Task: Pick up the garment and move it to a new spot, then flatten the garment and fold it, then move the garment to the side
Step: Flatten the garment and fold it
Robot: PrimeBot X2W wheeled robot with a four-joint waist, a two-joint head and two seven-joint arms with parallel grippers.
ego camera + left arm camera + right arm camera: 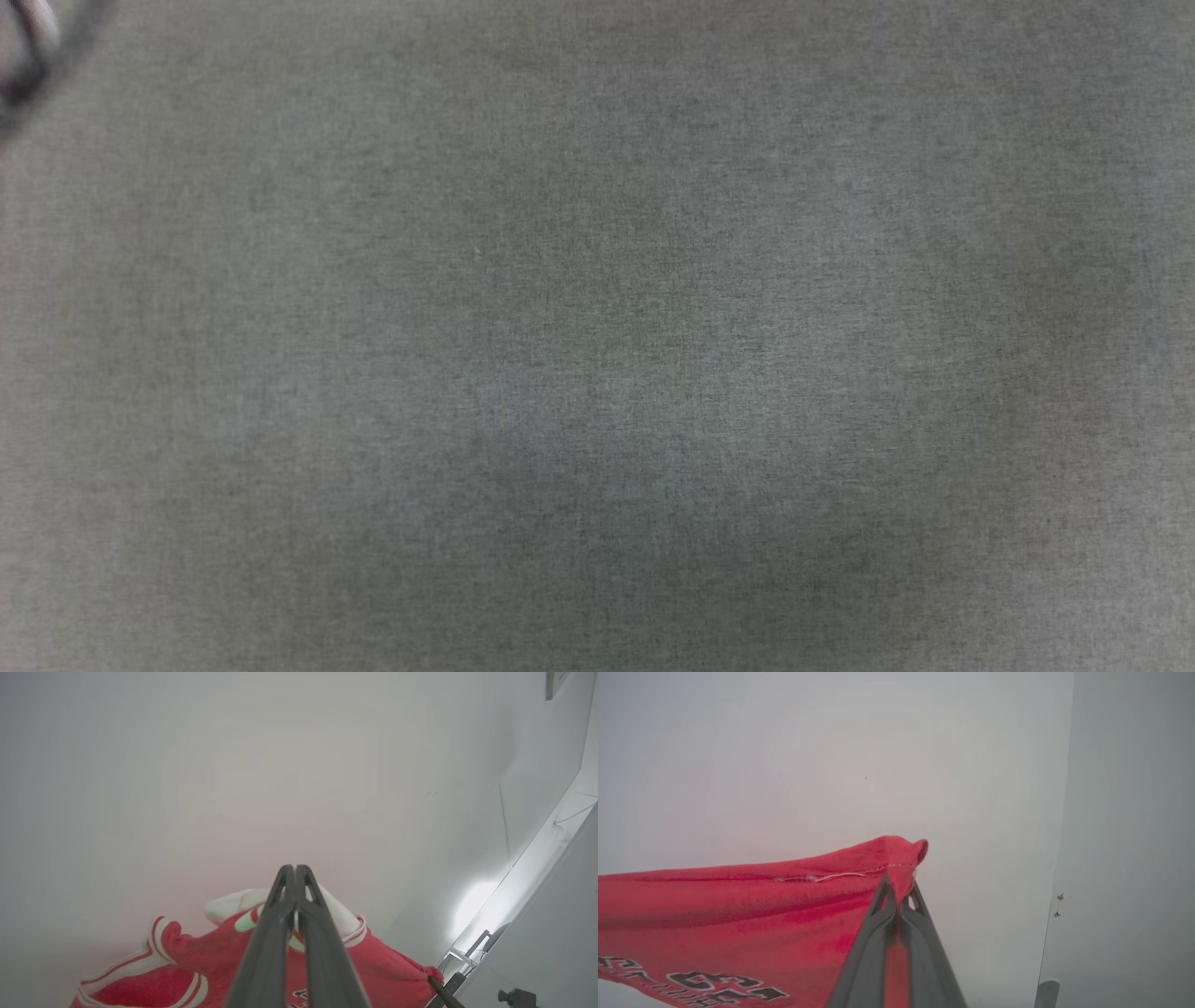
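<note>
Step one, the pick-up and carry, looks to be in hand: the garment (pixel 738 910) is in the air, strung between both tools against a pale wall.

In the right wrist view the right tool (pixel 901 885) has its jaws closed tight on a red hemmed corner at the centre of the frame. The cloth runs from there to the left edge, taut along its top, with black lettering at the lower left.

In the left wrist view the left tool (pixel 295 870) is closed too, its fingertips meeting. White sleeve and striped trim bunch around the fingers at the bottom centre, and a bit of cloth shows in the slit between them. It seems to grip the garment near a sleeve or collar, though the exact pinch is hidden. At the lower right of that frame the red cloth ends at a thin dark rod, probably the other tool's finger.

The head view shows a grey woven worktop (pixel 597 355), blurred.

Flattening and folding are not yet begun. The next move, as I judge it, calls for carrying both tools together to the new spot, keeping them well apart so the cloth stays spread. They should then lower it so the hanging edge meets the worktop first, letting go only once the garment lies down.
</note>
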